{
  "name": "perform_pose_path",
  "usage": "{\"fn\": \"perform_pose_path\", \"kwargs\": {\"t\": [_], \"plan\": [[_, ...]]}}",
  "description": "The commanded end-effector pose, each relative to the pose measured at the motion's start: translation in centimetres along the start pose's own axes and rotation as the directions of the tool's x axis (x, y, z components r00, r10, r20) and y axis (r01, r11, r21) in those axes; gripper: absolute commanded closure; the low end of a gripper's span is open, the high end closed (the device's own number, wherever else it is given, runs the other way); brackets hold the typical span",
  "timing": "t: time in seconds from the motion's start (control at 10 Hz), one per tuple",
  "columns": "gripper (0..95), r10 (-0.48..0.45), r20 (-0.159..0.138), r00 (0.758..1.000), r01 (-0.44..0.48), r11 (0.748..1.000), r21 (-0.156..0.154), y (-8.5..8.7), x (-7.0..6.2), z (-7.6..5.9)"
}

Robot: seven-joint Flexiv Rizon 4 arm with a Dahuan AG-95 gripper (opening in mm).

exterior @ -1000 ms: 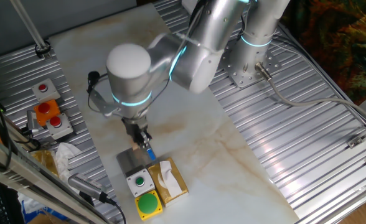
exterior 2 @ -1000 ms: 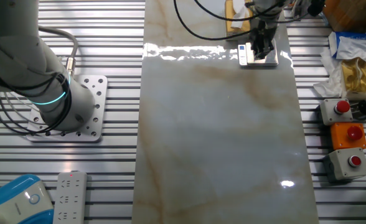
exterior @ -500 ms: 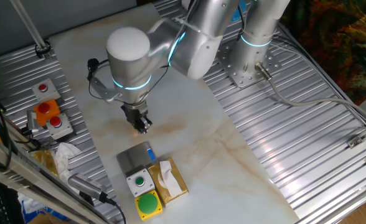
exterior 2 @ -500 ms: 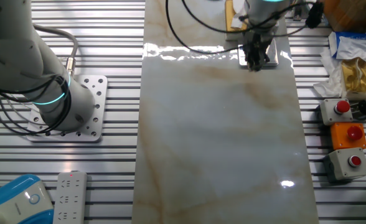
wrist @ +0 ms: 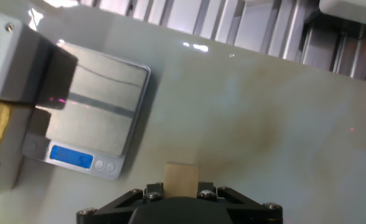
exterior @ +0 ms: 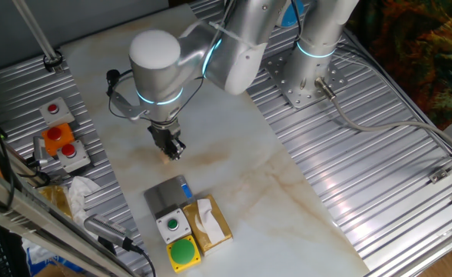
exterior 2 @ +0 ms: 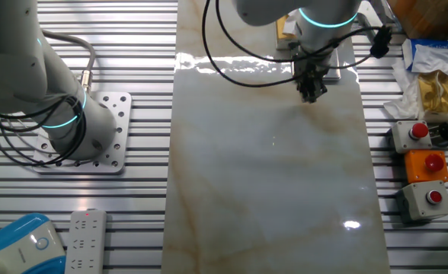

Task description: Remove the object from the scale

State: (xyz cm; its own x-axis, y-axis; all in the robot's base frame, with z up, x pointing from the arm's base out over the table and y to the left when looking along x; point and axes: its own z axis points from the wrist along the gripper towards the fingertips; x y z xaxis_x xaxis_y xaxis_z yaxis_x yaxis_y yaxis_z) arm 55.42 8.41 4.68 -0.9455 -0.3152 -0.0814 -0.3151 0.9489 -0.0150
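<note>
I see my gripper (exterior: 174, 152) pinching the small wooden cube (wrist: 182, 180), held above the bench (exterior: 234, 169) and clear of the scale (wrist: 99, 112). The scale sits beside a grey button box (exterior: 171, 224).

You are looking at a robotics lab test bench, not a home or shop. The arm's base (exterior: 303, 88) is bolted to a ribbed aluminium bed (exterior: 380, 146), with a marble-look slab (exterior: 234, 177) laid on it under the tool. Beside the tool sit industrial push-button boxes (exterior 2: 422, 164), a green-button box (exterior: 172, 225) and a digital scale (wrist: 96, 112); a power strip (exterior 2: 83, 240) lies by the base.
</note>
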Motion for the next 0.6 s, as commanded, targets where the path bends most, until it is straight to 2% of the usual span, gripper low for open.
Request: {"fn": "perform_pose_path", "kwargs": {"t": [0.1, 0.2, 0.4, 0.6], "plan": [[95.0, -0.086, -0.018, 0.996, 0.087, 0.996, 0.024, -0.2, 0.2, 0.2], [95.0, -0.101, -0.025, 0.995, 0.102, 0.994, 0.027, -0.4, 0.7, 0.5], [95.0, -0.111, -0.026, 0.993, 0.112, 0.993, 0.026, -1.0, 2.5, 1.1], [95.0, -0.118, -0.031, 0.993, 0.119, 0.993, 0.026, -1.2, 3.3, 1.4]]}}
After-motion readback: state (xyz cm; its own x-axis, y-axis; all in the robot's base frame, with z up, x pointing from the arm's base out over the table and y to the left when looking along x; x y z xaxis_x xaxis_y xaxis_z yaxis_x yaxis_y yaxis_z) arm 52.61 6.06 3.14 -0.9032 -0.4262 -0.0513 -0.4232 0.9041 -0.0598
